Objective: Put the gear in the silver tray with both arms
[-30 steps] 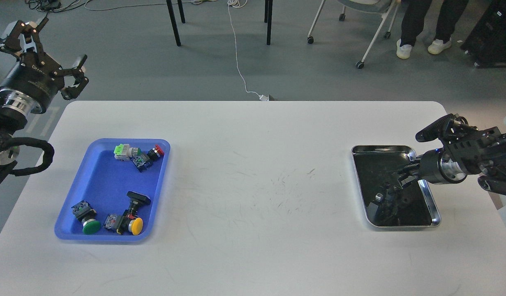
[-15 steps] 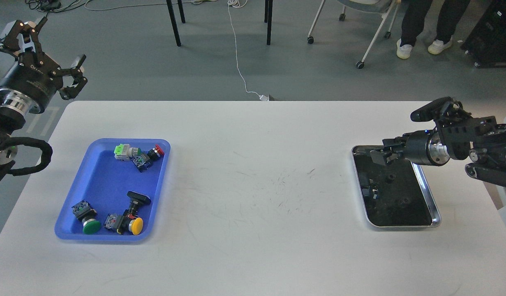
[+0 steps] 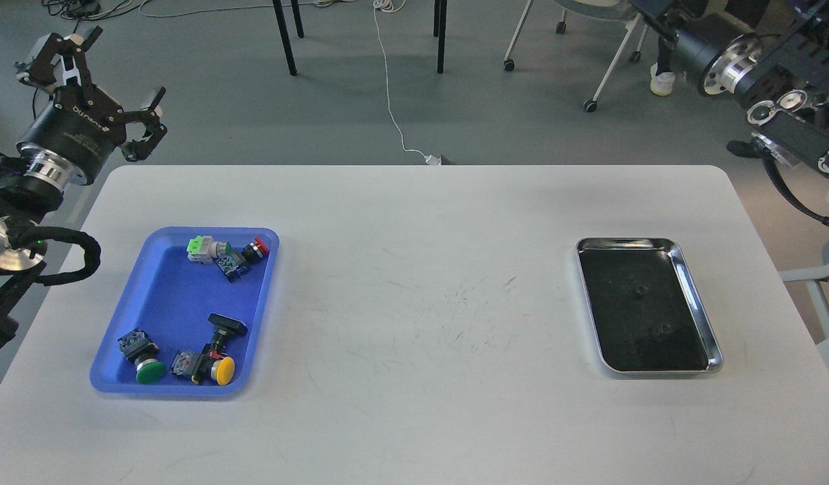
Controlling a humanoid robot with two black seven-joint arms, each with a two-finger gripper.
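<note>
Lying flat near the bench's (image 3: 414,222) right edge, the silver tray (image 3: 698,296) has bare bench around, left claw (image 3: 101,81) spread apart, right claw unseen.

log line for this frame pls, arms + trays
left gripper: open, raised off table's left edge | right gripper: out of view, arm raised | silver tray: no parts | blue tray: holds push-button parts

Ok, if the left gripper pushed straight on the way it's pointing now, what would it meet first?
Probably nothing close: the left gripper, fingers spread, points up and away past the table's far left corner, towards bare floor. Depth is unclear.
</note>
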